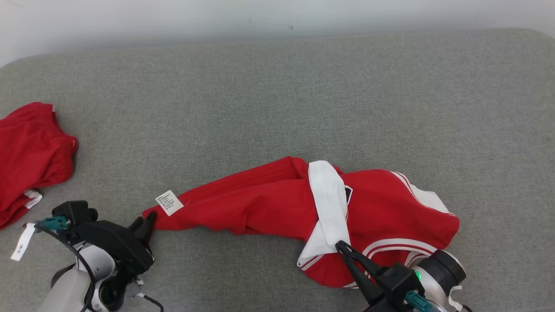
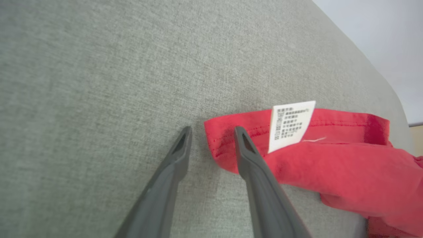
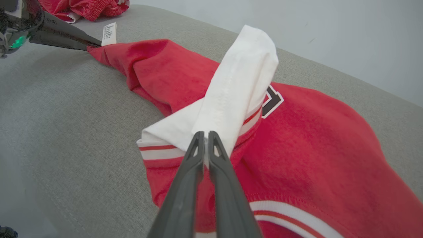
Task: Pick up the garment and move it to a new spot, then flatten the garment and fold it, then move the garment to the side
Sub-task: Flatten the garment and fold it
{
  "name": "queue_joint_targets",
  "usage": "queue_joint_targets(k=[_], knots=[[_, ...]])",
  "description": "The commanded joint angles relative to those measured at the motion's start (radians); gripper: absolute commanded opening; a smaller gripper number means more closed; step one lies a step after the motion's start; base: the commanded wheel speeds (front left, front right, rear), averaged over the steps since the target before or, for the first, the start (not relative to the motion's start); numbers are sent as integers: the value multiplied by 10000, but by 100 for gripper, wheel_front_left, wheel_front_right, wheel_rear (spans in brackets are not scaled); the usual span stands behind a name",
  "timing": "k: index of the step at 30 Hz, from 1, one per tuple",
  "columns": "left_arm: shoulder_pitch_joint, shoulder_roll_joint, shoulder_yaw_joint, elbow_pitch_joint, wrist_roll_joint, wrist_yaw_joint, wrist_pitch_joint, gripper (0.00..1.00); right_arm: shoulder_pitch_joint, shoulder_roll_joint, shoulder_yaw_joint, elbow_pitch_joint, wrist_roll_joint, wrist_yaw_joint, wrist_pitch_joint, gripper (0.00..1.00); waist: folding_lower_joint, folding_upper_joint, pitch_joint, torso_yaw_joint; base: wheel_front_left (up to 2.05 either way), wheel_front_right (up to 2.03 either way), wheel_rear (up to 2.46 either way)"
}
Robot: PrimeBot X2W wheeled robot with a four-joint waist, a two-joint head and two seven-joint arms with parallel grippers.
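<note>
A: Rundown, left to right?

B: At the far left edge there's a second red cloth (image 1: 30,147), bunched on the grey padded surface (image 1: 277,86). A white strip (image 1: 22,242) trails from its near end. It's well apart from the task piece.

A: Next over?

B: Near left, the left gripper (image 1: 145,220) is low on the surface, at the left tip of the garment (image 1: 260,203). Jaws are apart with a moderate gap. In the wrist view one finger (image 2: 246,148) lies over the red hem corner and the other is on bare grey just beside it. The corner sits in the gap, not clamped.

A: White square by the tips?

B: That's the care label (image 1: 169,202), just right of the fingertips, by the hem, print side up.

A: Garment layout?

B: Red and crumpled, stretched left to right across the near middle of the surface. It's narrow at the left tip and bulkier on the right. White stripes (image 1: 390,247) run along the near right edge, with a dark patch (image 1: 348,193) mid-body. A white fold (image 1: 329,199) crosses it far to near.

A: Right side?

B: The right gripper (image 1: 339,245) is near right, at the near end of that white fold. Its jaws are pinched almost together with thin white cloth caught between them, so it's holding the garment there. The red body lies on the surface.
</note>
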Motion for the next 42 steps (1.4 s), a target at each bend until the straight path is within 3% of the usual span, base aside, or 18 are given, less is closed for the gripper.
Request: queue_joint_targets(k=[1,2,4,7,10,12,13,15,16,27,28,30,31,42], knots=[[-99,97,-33,203,166,127,-110,36,-82,18,-44,-47,78,-7,-83,0,-1,-1,16,-13,0,0,0],[-126,113,-74,291,229,180,-113,31,-83,25,-59,-56,135,-7,-89,0,-1,-1,20,-21,0,0,0],[-162,70,-73,423,206,184,-137,32,-74,36,-90,-84,190,-7,-80,0,-1,-1,26,-30,0,0,0],[-169,30,-114,590,177,174,-75,16,-39,82,-132,-109,304,-7,-85,0,-1,-1,24,-52,0,0,0],[-189,28,-173,678,237,171,-71,13,-23,102,-166,-111,375,-7,-92,0,-1,-1,21,-66,0,0,0],[-195,20,-184,770,210,159,-74,5,6,125,-203,-118,399,-7,-106,0,-1,-1,17,-72,0,0,0],[-196,-1,-192,825,157,145,5,7,17,138,-215,-119,423,-7,-121,0,-1,-1,16,-77,0,0,0],[-197,-42,-178,858,68,52,66,49,44,159,-232,-113,449,-7,-122,0,-1,-1,7,-84,0,0,0],[-198,-53,-187,871,45,35,66,100,56,164,-244,-111,463,-7,-123,0,-1,-1,1,-84,0,0,0],[-69,-51,-299,943,-150,-101,364,100,76,210,-260,-55,580,-7,-140,0,-1,-1,-43,-73,0,0,0],[-51,-62,-307,950,-188,-130,392,90,66,209,-248,-42,591,-7,-142,0,-1,-1,-48,-80,0,0,0],[-30,-96,-360,920,-221,-249,431,5,53,218,-235,-32,620,-7,-149,0,-1,-1,-56,-94,0,0,0],[-33,-108,-414,900,-200,-287,465,0,54,226,-233,-32,622,-7,-149,0,-1,-1,-61,-101,0,0,0],[-251,27,-275,108,187,-249,-633,0,201,357,-789,-479,973,-7,-438,0,-1,-1,-187,-149,0,0,0]])
